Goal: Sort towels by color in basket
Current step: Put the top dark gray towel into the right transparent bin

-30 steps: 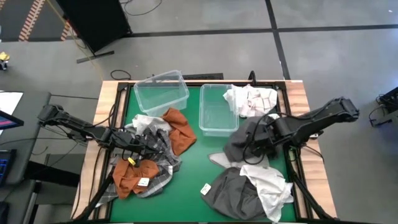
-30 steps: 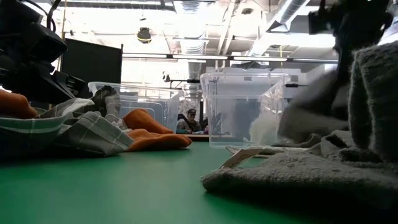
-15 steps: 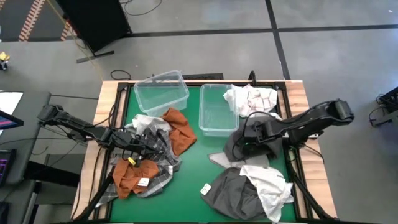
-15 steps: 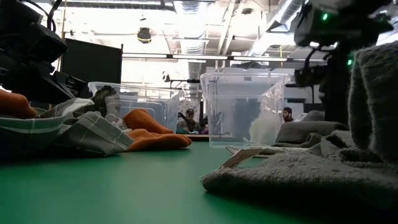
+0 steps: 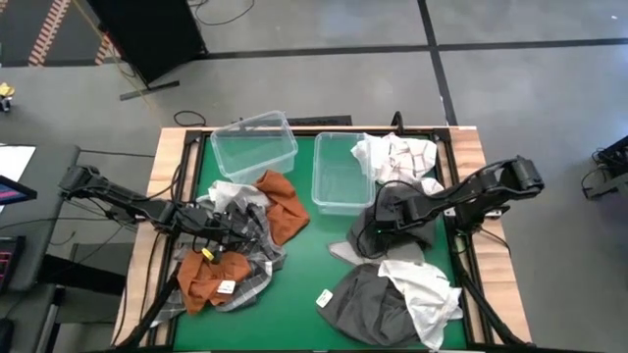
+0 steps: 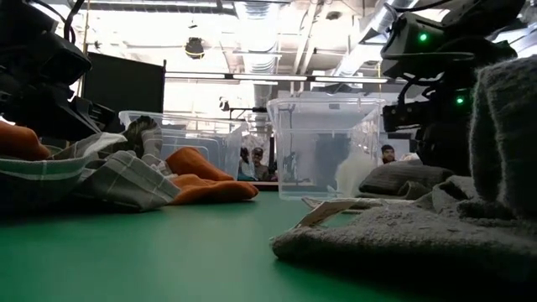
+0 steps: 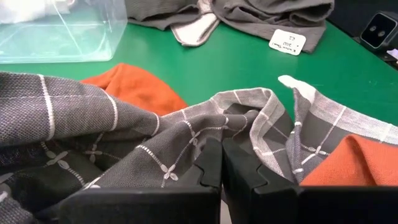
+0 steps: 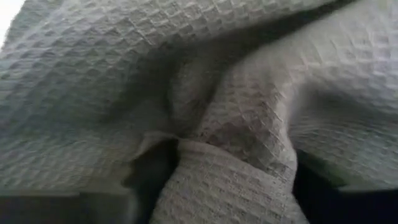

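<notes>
My right gripper (image 5: 379, 227) points steeply down onto a dark grey towel (image 5: 394, 208) at the table's right of middle. That waffle-weave towel (image 8: 217, 112) fills the right wrist view. My left gripper (image 7: 221, 163) is shut and lies low in a heap of grey checked towels (image 5: 245, 230) and rust orange towels (image 5: 285, 208) on the left. A white towel with red checks (image 5: 397, 157) hangs over the right clear basket's (image 5: 341, 172) far right rim. Another dark grey towel (image 5: 368, 299) and a white one (image 5: 424, 294) lie near the front edge. My left gripper's shut fingertips (image 7: 211, 158) lie level against a raised fold of the grey checked towel (image 7: 186, 140), with nothing between them. The towel rests slack on the heap.
A second clear basket (image 5: 255, 145) stands at the far left of the green mat. Bare mat (image 5: 319, 245) shows between the two heaps. In the low view people show in the room beyond the baskets.
My right gripper has come down and a little toward the table's left, onto the dark grey towel. That towel, blurred and higher in the low view a second ago, now lies as a low heap on the table.
</notes>
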Controlling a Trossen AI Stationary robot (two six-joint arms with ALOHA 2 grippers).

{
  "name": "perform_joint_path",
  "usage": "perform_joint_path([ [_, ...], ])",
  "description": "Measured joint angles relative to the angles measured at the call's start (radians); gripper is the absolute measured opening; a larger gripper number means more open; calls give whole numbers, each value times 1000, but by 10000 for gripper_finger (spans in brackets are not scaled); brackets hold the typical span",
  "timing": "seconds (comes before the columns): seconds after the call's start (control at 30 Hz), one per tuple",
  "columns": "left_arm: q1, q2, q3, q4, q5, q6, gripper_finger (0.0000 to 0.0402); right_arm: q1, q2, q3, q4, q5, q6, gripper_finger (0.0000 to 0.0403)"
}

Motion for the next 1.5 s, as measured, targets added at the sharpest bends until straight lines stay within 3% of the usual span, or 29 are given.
perform_joint_path([
  [0.17,0,0,0,1,0,7,0,-14,-25,-5,-18,-3,-14,64],
  [0.2,0,0,0,1,0,7,0,-16,-26,-5,-19,-4,-25,43],
  [0.37,0,0,0,2,0,-1,0,-16,-28,11,-46,-15,-25,43],
  [0.53,0,0,0,2,0,-3,0,20,-59,119,-250,-22,-30,43],
  [0.77,0,0,0,1,0,-1,0,106,-131,378,-577,92,-21,43],
  [1.0,0,0,0,6,0,21,0,158,-159,683,-788,259,-32,43],
  [1.13,0,0,0,15,0,22,0,151,-161,849,-784,352,-142,43],
  [1.3,0,0,0,15,0,13,0,108,-162,1019,-686,390,-341,43],
  [1.5,0,0,0,20,0,17,0,18,-162,1086,-372,387,-659,43],
])
